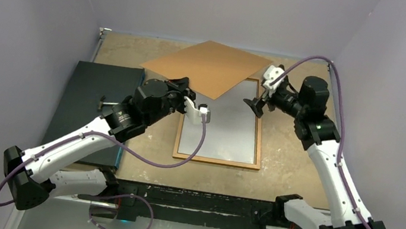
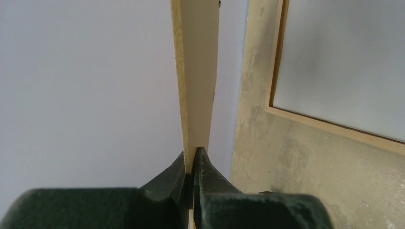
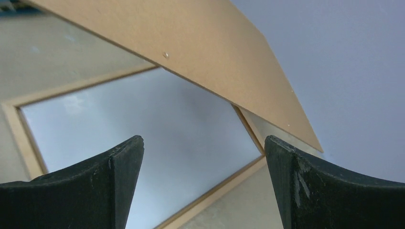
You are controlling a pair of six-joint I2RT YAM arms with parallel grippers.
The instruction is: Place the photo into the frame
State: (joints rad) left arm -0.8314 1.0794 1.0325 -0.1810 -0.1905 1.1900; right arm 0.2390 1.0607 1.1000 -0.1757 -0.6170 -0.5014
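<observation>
The dark flat box [image 1: 94, 105] fills the left strip of the bench [image 1: 290, 157], against the wall. Just beside it, the left end effector [image 1: 185, 86] is clamped on the near edge of the brown backing board [image 1: 207, 64]. The frame [image 1: 215, 161] lies flat mid-bench, below and right of that end effector, and the tilted board hangs over its far end. Inside the frame is a plain pale grey face; whether that is the photo turned over or bare pane I cannot tell. The right end effector [image 1: 254, 107] hovers empty, jaws wide apart, at the frame's far right corner, with bare bench beyond it.
</observation>
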